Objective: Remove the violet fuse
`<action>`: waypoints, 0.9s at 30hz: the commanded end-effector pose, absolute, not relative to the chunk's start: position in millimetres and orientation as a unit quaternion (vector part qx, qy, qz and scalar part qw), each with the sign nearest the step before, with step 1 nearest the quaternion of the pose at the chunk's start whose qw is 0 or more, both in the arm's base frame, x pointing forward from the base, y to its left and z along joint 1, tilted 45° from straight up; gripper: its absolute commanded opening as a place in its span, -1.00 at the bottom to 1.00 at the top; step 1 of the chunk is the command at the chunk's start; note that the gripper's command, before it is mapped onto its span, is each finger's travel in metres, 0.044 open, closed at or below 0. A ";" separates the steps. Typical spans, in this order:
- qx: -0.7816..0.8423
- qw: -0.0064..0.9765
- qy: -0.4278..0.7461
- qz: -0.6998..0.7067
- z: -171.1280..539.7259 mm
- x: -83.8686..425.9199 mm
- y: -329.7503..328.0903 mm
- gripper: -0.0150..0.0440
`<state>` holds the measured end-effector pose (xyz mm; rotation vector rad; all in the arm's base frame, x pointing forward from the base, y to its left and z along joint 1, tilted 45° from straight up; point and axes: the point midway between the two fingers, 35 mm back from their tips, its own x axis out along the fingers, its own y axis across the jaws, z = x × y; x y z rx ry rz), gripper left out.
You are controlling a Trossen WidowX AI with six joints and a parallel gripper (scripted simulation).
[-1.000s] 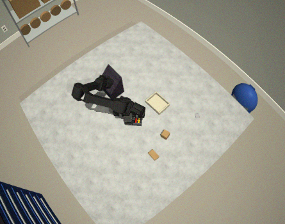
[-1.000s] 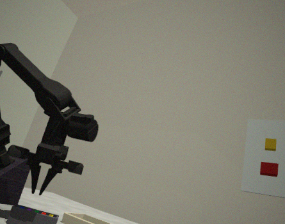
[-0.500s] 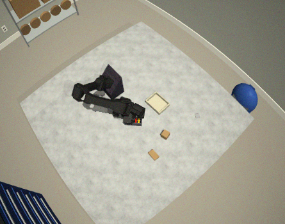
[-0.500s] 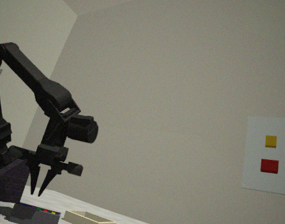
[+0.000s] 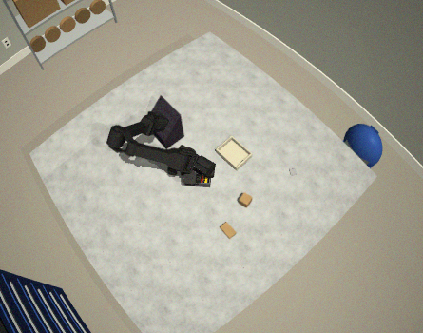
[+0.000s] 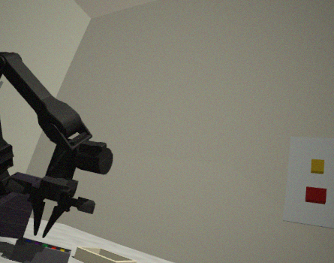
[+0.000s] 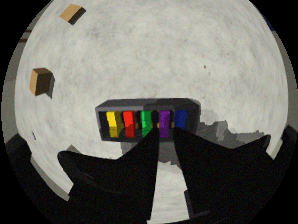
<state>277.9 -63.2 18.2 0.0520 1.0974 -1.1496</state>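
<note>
Hovering just above the fuse block (image 7: 149,120), the empty jaws stand slightly parted over the violet fuse (image 7: 164,121).

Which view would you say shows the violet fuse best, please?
The wrist view: the violet fuse sits in the block, fourth of five. Exterior shows tiny colour specks; in the top view the arm hides it.

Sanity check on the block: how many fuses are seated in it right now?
5, in one row in the fuse block: yellow fuse, red fuse, green fuse, violet fuse, blue fuse. The jaws partly cover the green and blue ones.
</note>
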 end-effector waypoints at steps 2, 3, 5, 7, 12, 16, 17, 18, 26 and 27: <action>0.019 0.700 0.493 -0.517 14.2 276.9 -67.5 -0.26; 0.019 0.700 0.493 -0.517 13.5 276.9 -68.2 -0.26; 0.019 0.700 0.493 -0.517 12.1 276.8 -69.6 -0.26; 0.019 0.700 0.493 -0.517 11.2 276.7 -70.4 -0.26; 0.019 0.700 0.493 -0.517 11.1 276.7 -70.5 -0.26; 0.019 0.700 0.493 -0.517 11.1 276.7 -70.5 -0.26; 0.019 0.700 0.493 -0.517 11.1 276.7 -70.5 -0.26; 0.019 0.700 0.493 -0.517 11.1 276.7 -70.5 -0.26; 0.019 0.700 0.493 -0.517 7.6 276.6 -74.0 -0.26; 0.019 0.700 0.493 -0.517 7.0 276.6 -74.7 -0.26</action>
